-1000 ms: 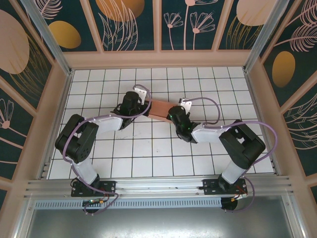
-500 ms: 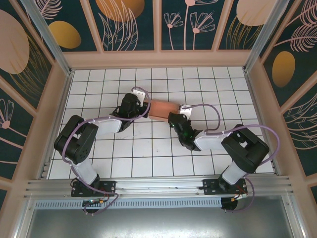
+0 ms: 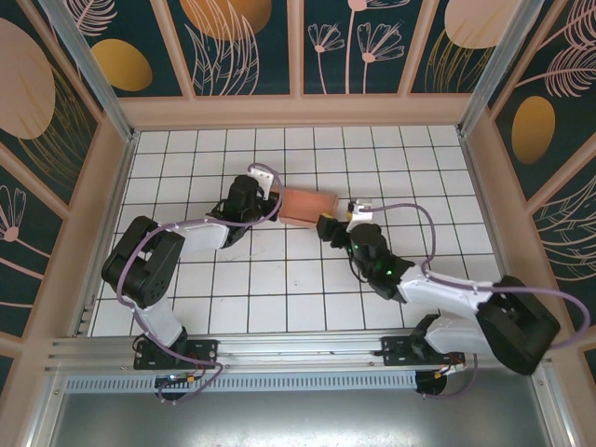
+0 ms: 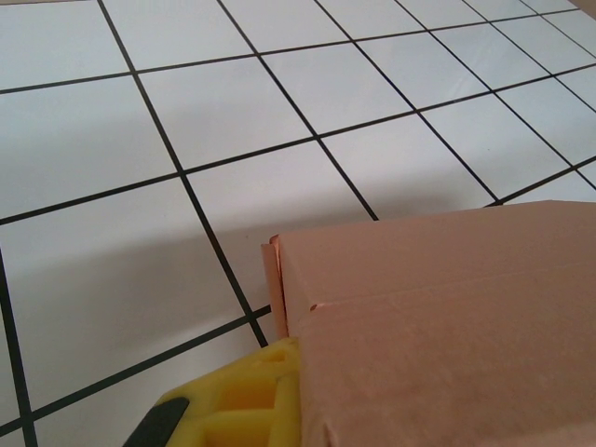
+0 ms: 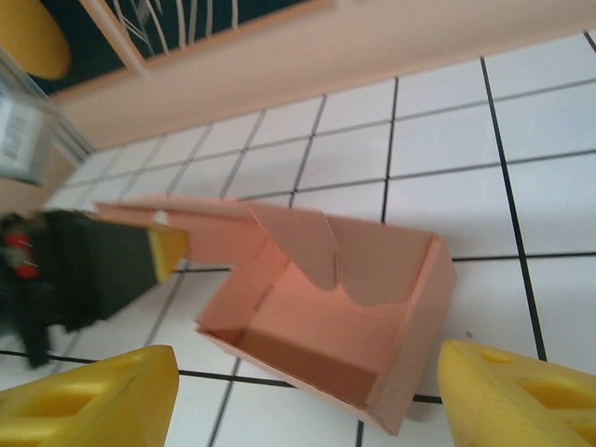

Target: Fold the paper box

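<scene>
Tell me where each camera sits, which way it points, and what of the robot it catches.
Top external: above and behind the bases, looking down on the table; both arms, the left end effector and right end effector flanking the paper box.
Left wrist: low against the box, looking past one face to the tiles; its yellow pad.
Right wrist: low near the table, facing the box's open end; its two yellow fingertips spread wide.
Shared: top and right wrist both show the left end effector gripping the box.
</scene>
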`<state>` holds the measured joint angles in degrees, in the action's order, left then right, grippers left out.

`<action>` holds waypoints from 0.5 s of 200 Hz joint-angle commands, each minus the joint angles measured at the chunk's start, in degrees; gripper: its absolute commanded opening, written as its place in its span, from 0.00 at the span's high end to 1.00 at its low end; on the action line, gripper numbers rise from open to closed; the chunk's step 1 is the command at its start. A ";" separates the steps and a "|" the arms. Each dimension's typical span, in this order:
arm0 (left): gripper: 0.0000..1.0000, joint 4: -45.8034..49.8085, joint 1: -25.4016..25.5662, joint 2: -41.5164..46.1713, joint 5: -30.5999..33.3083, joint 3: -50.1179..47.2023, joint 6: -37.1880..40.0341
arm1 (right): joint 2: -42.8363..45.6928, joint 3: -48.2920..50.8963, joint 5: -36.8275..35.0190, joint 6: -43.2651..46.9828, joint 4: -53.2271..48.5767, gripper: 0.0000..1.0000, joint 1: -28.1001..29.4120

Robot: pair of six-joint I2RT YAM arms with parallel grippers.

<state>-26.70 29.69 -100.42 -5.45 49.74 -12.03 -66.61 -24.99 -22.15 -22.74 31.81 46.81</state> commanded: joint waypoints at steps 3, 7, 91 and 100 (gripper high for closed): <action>1.00 1.91 0.06 0.16 0.92 1.33 1.35 | 7.41 0.06 1.74 2.11 -3.30 0.26 -2.38; 1.00 2.02 0.08 0.15 1.04 1.33 1.45 | 8.40 -0.11 2.64 2.15 -3.97 0.26 -3.27; 1.00 1.14 0.92 -0.02 3.04 0.89 1.45 | -10.71 -31.71 20.70 1.03 -30.08 0.30 -17.81; 1.00 0.87 1.07 -0.13 3.04 0.73 1.23 | -14.84 -35.04 21.00 1.19 -32.07 0.31 -17.72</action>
<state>-25.71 30.09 -100.42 -3.68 50.30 -10.76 -73.38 -52.05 -5.06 -22.87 11.25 28.97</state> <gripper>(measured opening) 0.043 0.699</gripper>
